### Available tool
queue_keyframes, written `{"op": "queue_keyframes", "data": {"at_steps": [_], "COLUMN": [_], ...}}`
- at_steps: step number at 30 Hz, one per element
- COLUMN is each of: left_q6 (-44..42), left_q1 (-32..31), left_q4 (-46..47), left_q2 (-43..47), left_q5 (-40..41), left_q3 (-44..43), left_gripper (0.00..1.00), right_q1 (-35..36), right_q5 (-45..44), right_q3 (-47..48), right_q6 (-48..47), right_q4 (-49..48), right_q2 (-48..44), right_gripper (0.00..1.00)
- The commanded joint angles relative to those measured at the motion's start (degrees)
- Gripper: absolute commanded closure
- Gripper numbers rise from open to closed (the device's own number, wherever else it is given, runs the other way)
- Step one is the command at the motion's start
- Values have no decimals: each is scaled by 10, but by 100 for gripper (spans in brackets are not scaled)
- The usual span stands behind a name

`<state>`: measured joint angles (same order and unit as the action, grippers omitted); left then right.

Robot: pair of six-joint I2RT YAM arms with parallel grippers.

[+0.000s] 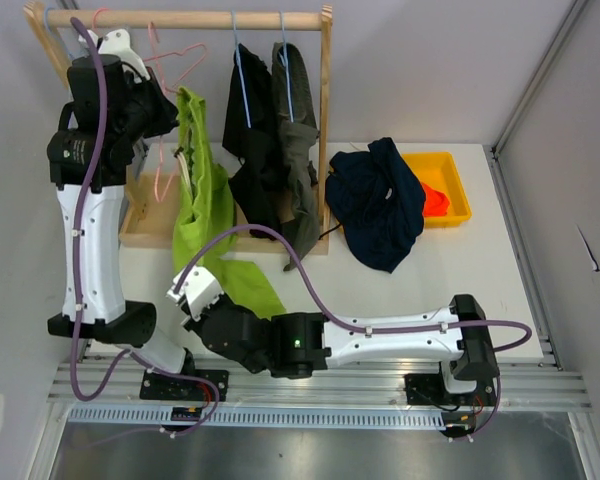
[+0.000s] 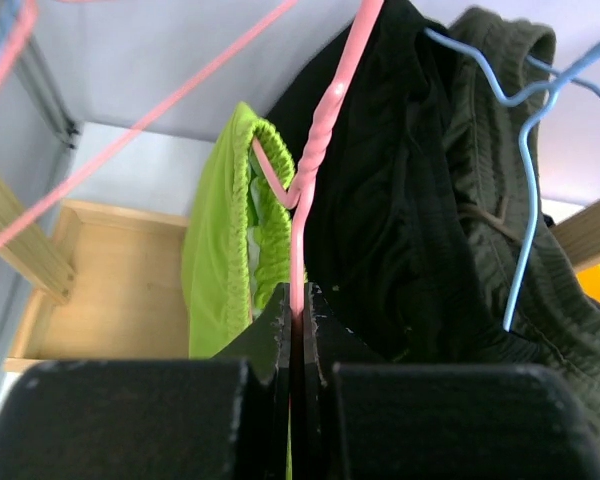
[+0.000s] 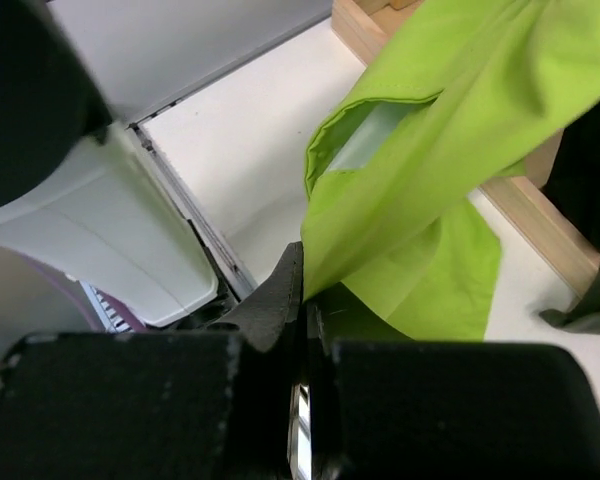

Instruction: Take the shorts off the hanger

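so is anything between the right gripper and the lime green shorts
Nothing visible: the right gripper is shut on the lime green shorts, at their lower edge. The left gripper clamps their pink hanger.

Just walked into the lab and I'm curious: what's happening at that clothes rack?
Two robot arms are taking shorts off hangers. The left gripper, jaws shut, pinches the wire of the pink hanger, while the right gripper, jaws shut, grips a lower edge of the lime green shorts hanging from it. Black shorts and olive-grey shorts hang on blue hangers; navy shorts lie on the table and orange shorts sit in the yellow bin.
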<state>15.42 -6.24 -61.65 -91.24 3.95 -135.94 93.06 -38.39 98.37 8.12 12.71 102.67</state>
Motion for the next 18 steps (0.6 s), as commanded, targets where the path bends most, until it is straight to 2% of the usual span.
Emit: {"op": "queue_keyframes", "data": {"at_steps": [1, 3, 7, 8, 11, 12, 14, 17, 18], "left_q6": [3, 2, 1, 3, 3, 1, 0, 0, 3], "left_q1": [6, 3, -5, -5, -5, -5, -5, -5, -5], "left_q4": [142, 120, 57, 51, 42, 34, 37, 47, 51], "left_q2": [47, 88, 145, 159, 209, 221, 236, 244, 243], "left_q5": [-31, -53, -61, -62, -82, -82, -69, -60, -55], "left_q3": [42, 85, 162, 190, 226, 220, 220, 201, 188], "left_gripper": [100, 100, 100, 100, 100, 100, 100, 100, 100], "right_q1": [-3, -44, -134, -173, -225, -247, -259, -252, -245], "right_q5": [35, 57, 112, 123, 169, 176, 180, 172, 168], "right_q3": [34, 68, 198, 264, 385, 399, 391, 247, 137], "right_q6": [-6, -26, -73, -79, -77, -73, -59, -37, -24], "right_q4": [-9, -9, 18, 28, 78, 87, 92, 31, 8], "right_q2": [0, 24, 91, 109, 178, 190, 192, 120, 94], "right_gripper": [100, 100, 100, 100, 100, 100, 100, 100, 100]}}
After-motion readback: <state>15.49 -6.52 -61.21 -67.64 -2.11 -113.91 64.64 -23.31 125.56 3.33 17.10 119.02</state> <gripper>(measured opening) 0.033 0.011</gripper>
